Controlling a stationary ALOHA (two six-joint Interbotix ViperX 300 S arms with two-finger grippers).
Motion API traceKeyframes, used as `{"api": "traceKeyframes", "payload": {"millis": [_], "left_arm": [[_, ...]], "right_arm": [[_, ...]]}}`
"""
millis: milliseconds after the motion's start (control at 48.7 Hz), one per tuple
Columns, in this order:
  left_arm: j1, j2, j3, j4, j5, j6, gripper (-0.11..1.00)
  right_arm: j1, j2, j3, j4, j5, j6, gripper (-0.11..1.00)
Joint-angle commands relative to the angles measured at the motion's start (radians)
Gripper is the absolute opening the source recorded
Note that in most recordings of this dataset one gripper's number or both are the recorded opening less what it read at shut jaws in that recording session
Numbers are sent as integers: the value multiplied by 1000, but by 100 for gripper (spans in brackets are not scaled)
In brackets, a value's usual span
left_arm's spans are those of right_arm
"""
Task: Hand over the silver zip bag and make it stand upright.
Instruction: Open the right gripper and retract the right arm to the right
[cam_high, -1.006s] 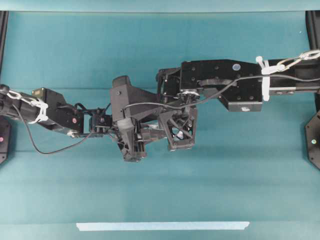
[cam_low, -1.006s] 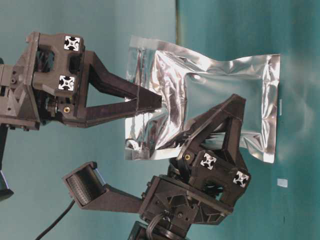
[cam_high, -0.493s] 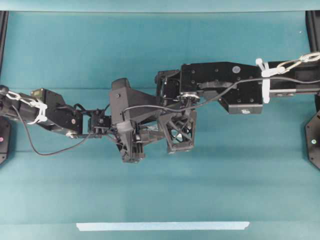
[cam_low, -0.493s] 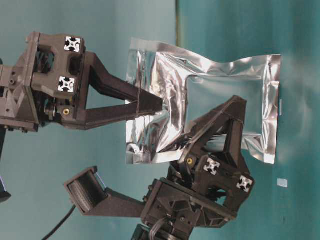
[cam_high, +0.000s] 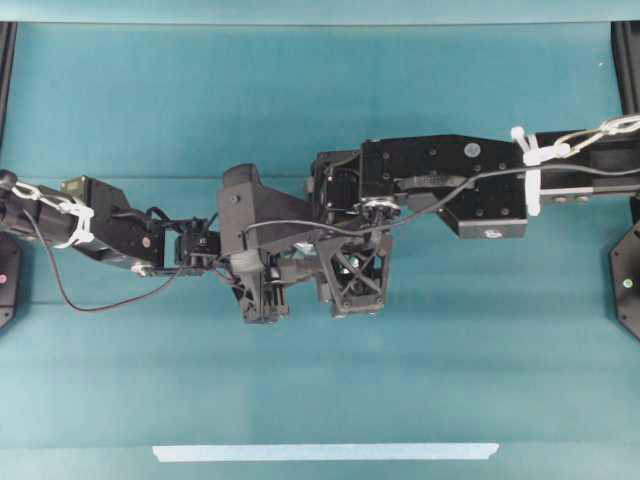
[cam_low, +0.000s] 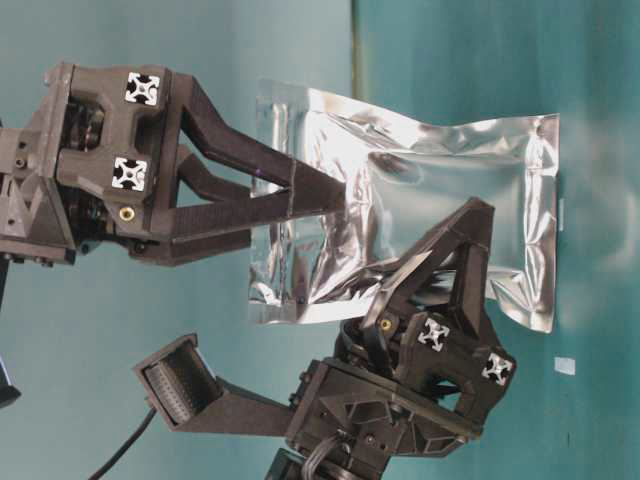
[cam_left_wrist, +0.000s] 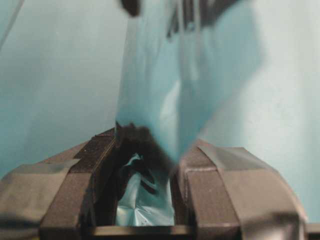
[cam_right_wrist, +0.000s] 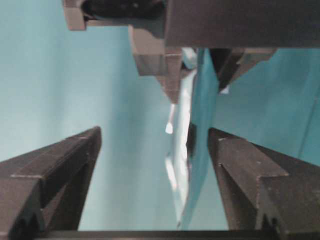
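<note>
The silver zip bag (cam_low: 410, 215) hangs in the air above the teal table (cam_high: 300, 90), flat and crinkled, with nothing visible inside it; my left wrist view shows only its foil skin. My left gripper (cam_left_wrist: 150, 165) has its jaws clenched on one edge of the bag, the foil pinched between the two taped fingers (cam_left_wrist: 90, 170). My right gripper (cam_right_wrist: 155, 150) stands with its jaws spread wide, one on each side of the bag's thin edge and touching neither face, so far as my right wrist view shows. Seen from overhead, my two arms meet near the middle of the table, wrists close together, the bag hidden beneath them. A pale tape strip (cam_high: 325, 452) lies along the near edge of the table, and a tiny white scrap (cam_low: 565, 366) sits apart from everything. A second ago my right jaws were clamped on the bag; they have since let go, while my left grip has held.
</note>
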Motion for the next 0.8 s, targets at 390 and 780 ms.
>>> {"api": "traceKeyframes", "payload": {"millis": [390, 780], "left_arm": [[-5, -5, -6, -2, -3, 25, 28], [-6, -5, -8, 0, 0, 25, 28]], "right_arm": [[-3, -225, 150, -54, -114, 183, 87], [2, -431, 405, -55, -383, 278, 87]]}}
